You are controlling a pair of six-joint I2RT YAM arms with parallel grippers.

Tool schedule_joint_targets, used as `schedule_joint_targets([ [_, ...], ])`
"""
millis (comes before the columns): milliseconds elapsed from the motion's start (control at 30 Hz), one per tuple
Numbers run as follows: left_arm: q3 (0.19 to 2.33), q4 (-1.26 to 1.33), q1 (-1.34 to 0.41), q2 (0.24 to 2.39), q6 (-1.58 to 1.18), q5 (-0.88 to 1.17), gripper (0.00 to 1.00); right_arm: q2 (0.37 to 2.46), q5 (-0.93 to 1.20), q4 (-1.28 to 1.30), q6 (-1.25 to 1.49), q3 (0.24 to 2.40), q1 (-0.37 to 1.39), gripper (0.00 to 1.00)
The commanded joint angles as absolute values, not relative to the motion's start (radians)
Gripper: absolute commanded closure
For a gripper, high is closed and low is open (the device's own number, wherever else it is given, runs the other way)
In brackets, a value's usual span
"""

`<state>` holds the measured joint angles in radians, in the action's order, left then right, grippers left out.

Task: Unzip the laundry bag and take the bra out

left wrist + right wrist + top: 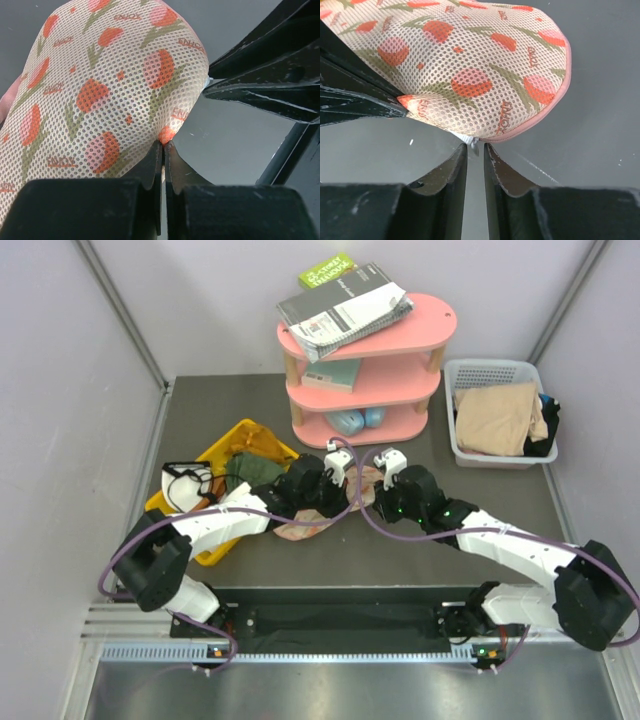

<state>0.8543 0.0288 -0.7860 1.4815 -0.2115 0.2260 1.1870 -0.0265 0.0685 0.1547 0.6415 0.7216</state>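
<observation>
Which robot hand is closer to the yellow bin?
Left. The left gripper pinches the laundry bag close beside the yellow bin; the right gripper sits at the bag's edge on the side away from the bin.

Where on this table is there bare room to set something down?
Bare table lies at the back left, between the yellow bin and the pink shelf; also in front of the white basket, and along the near edge. The middle is crowded around the laundry bag.
</observation>
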Motion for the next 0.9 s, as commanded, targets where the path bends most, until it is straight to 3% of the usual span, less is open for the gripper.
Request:
schedule_joint_targets([
  [0,0.848,0.057,-0.784,1.434,-0.221,0.255,1.0,1.2,-0.032,0.012,0.127,0.64,0.716,0.82],
  [167,0.844,0.057,-0.784,1.436,-0.221,0.261,1.0,1.204,-0.054,0.008,0.138,0.638,0.707,1.0],
  [867,0.743,0.066,-0.784,1.353,-0.242,0.245,1.0,1.213,0.066,0.038,0.169,0.661,0.469,1.0],
])
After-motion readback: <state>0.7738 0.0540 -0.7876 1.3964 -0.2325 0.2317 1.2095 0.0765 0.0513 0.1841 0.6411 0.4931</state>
